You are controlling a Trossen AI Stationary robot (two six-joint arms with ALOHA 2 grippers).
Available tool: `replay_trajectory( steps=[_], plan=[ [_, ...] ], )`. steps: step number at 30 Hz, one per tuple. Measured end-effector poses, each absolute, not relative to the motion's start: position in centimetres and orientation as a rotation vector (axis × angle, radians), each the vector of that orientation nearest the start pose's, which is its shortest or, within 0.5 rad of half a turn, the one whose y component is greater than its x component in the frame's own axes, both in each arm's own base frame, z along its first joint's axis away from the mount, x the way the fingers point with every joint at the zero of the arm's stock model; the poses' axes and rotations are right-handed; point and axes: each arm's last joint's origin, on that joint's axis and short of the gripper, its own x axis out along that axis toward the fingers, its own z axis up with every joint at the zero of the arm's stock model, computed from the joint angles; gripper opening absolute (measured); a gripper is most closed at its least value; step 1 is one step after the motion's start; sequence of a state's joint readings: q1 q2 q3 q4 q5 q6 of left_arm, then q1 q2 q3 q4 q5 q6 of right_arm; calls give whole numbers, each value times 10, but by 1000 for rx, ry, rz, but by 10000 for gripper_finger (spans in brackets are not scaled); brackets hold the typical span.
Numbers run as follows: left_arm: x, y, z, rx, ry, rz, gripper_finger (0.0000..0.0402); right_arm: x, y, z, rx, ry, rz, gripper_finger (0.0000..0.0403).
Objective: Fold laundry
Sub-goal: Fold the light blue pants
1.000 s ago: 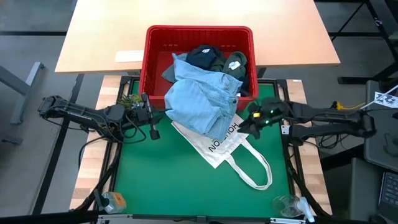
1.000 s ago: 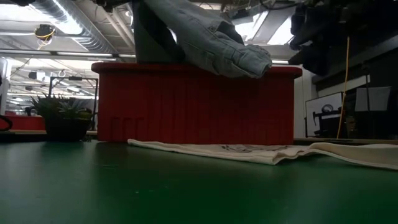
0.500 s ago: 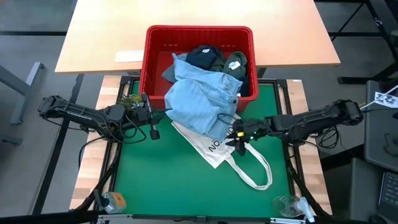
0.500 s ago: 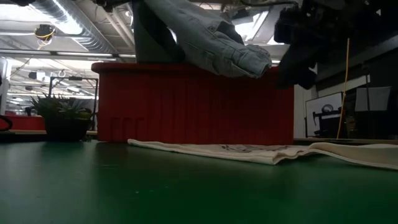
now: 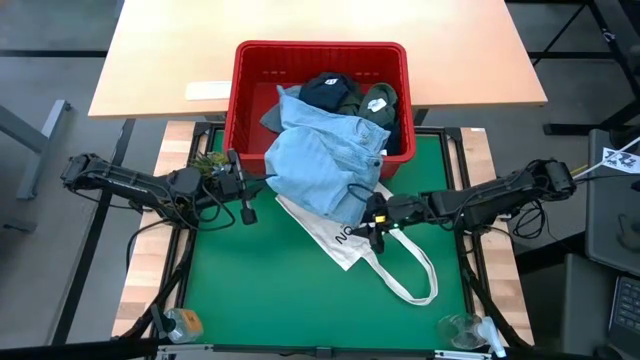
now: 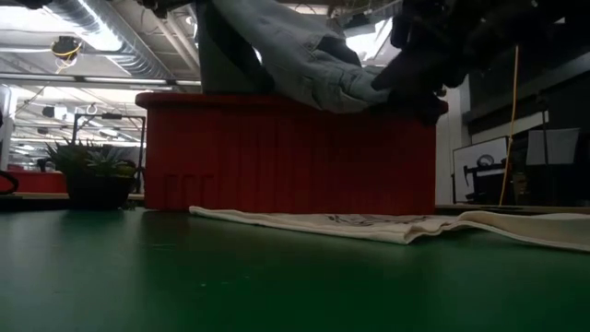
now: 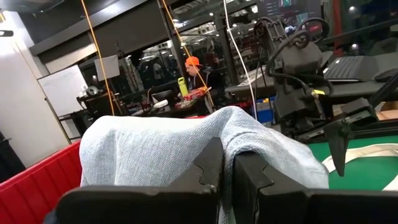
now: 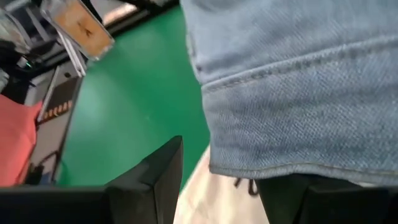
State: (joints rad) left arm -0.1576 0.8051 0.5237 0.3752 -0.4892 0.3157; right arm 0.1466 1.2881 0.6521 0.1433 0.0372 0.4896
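A light blue denim garment (image 5: 325, 165) spills out of the red basket (image 5: 320, 50) over its near rim, and its lower end (image 6: 364, 88) hangs clear of the green mat. My left gripper (image 5: 245, 188) is shut on the garment's left edge. My right gripper (image 5: 372, 217) stands open at the garment's lower right hem (image 8: 280, 162), with one finger (image 8: 155, 177) beside the hem and the other below it. Navy (image 5: 325, 90) and olive (image 5: 376, 100) garments lie in the basket. A white tote bag (image 5: 345, 235) lies flat on the mat under the denim's end. My left gripper pinches a fold of the denim's left edge (image 7: 205, 134) between its two shut fingers, coming in level from the table's left. The cloth drapes over the fingers and hangs above the mat, while its far part rests on the basket. My right gripper's fingers bracket the hem (image 8: 261, 168); I cannot tell whether they touch it.
The tote's long handles (image 5: 415, 280) loop toward the near right. A small plant (image 5: 210, 160) stands by my left arm, and small objects sit at the near corners (image 5: 180, 322) (image 5: 465, 330). Bare green mat (image 5: 270, 290) lies near the front. A wooden table (image 5: 320, 25) stands behind the basket.
My right gripper has swung from the table's right side toward the left and down, rolling a little, and now stands at the denim's lower hem. Its fingers have stayed open. The denim and my left gripper have kept still.
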Motion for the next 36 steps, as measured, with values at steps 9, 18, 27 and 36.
replay_trajectory(
  steps=[9,18,27,36],
  plan=[
    [182,-15,292,283,-36,342,11,263,33,217,408,435,-139,181],
    [182,-15,292,283,-37,342,11,263,33,217,406,433,-146,69],
    [181,-16,301,256,-136,322,11,245,31,243,363,466,-128,28],
    [188,-21,304,218,-219,224,11,198,24,297,354,477,-129,18]
  ],
)
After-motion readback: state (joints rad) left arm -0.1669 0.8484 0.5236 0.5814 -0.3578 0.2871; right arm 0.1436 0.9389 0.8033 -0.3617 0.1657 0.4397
